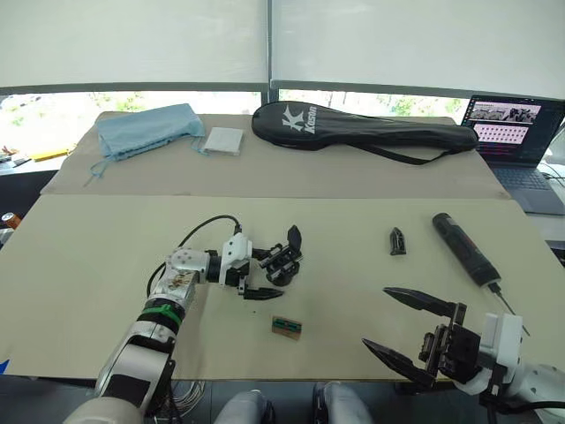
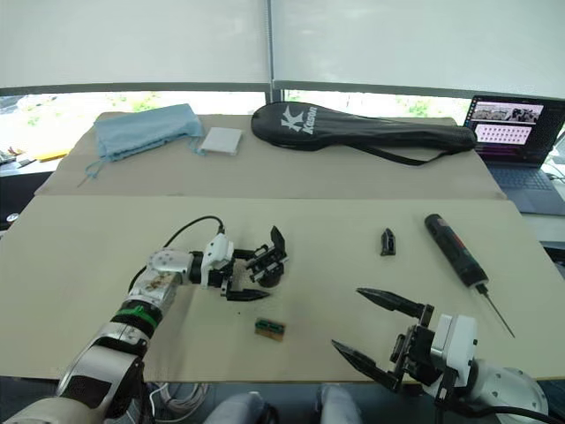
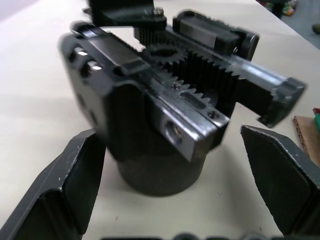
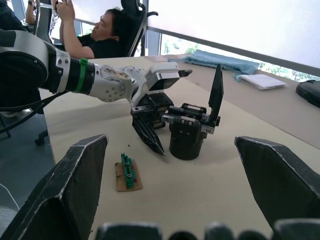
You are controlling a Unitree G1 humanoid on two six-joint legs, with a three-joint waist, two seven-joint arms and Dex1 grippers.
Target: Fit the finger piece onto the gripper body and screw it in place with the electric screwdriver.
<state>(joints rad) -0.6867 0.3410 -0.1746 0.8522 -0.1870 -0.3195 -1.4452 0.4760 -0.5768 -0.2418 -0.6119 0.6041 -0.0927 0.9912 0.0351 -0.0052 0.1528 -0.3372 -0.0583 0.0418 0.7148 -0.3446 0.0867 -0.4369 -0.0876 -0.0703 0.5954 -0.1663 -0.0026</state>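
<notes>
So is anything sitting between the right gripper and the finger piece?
Nothing visible. The right gripper hangs open over bare table, and the finger piece lies farther out with only bare tabletop between them. The electric screwdriver lies off to its right.

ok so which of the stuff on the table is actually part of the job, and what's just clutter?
Job:
- gripper body, between the open fingers of the left gripper
- finger piece, lying loose
- electric screwdriver, lying ahead of the open right gripper
- green-and-tan block

Clutter:
- racket bag
- blue cloth
- white packet
- laptop
</notes>
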